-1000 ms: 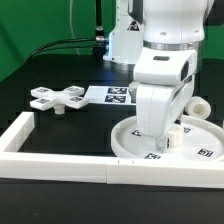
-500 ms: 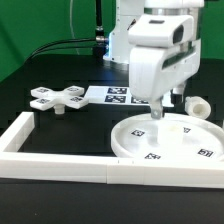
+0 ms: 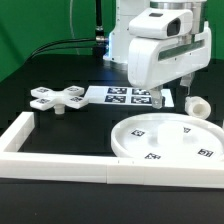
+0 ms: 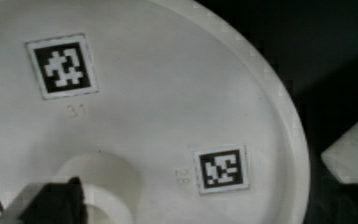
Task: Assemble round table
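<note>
The large rimmed round disc [image 3: 160,140] lies flat at the exterior view's right, tags up; it fills the wrist view [image 4: 158,110]. The short cylinder leg [image 3: 197,105] lies just behind its right rim. The cross-shaped piece [image 3: 58,97] rests at the left. My gripper [image 3: 170,97] hangs above the disc's back edge, open and empty, clear of every part. In the wrist view the gripper [image 4: 202,200] shows only dark finger edges, with the disc surface between them.
The marker board [image 3: 120,95] lies on the black table behind the disc, between the cross piece and the leg. The long white square-bar frame [image 3: 60,165] runs along the front and up the left side.
The arm has risen from low over the disc and drawn back toward the far side. The disc stays in place, now uncovered.
</note>
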Controlling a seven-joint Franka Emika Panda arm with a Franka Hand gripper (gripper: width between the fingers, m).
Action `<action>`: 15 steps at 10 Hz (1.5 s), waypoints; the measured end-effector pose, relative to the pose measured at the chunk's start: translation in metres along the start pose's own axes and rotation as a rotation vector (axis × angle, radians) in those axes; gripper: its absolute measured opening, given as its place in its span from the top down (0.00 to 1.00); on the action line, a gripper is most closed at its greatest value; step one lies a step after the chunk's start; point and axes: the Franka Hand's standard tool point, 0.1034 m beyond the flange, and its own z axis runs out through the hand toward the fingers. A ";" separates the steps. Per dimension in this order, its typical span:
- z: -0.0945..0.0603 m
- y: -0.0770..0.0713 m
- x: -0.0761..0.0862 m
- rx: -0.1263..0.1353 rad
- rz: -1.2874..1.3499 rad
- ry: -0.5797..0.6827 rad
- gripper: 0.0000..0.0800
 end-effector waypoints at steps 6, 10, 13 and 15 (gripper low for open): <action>0.005 -0.037 0.012 0.035 0.769 0.007 0.19; 0.010 -0.053 0.023 0.064 1.027 0.011 0.19; 0.010 -0.055 0.022 0.075 1.030 -0.010 0.19; 0.014 -0.062 0.016 0.138 1.018 -0.158 0.19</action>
